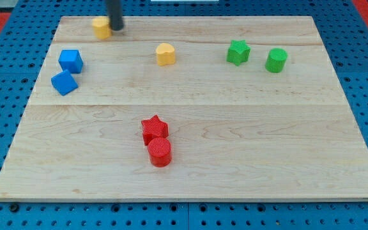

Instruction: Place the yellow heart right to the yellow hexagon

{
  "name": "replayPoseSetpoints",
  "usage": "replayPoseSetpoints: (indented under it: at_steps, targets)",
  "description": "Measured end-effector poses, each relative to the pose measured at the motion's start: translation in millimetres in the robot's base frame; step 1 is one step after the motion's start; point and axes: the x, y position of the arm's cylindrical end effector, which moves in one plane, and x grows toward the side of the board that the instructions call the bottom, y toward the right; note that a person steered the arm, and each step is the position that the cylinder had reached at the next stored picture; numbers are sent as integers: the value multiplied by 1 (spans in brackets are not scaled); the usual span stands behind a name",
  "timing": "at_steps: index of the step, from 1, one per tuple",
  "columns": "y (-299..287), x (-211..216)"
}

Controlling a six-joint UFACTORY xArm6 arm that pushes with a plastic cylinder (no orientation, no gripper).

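Wooden tabletop (pixel 190 134) carries the yellow heart (pixel 165 54) near 12 o'clock, well apart from the yellow hexagon (pixel 101 27) at 11 o'clock beside my tip (pixel 116 29); no claw fitted; judged light, rigid, easily spun: push its 3 o'clock flank squarely.

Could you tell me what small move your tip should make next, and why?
Probably lift away from the yellow hexagon and come round to the view's right of the yellow heart. My tip sits right against the hexagon's right side, in the spot the heart should take; the heart lies farther right and lower, so it needs pushing left and up.
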Motion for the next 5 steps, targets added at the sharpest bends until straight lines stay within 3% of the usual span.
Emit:
replayPoseSetpoints:
  at_steps: [1, 3, 4, 5]
  targets:
    - [33, 12]
    - [238, 47]
    - [175, 93]
    - [117, 99]
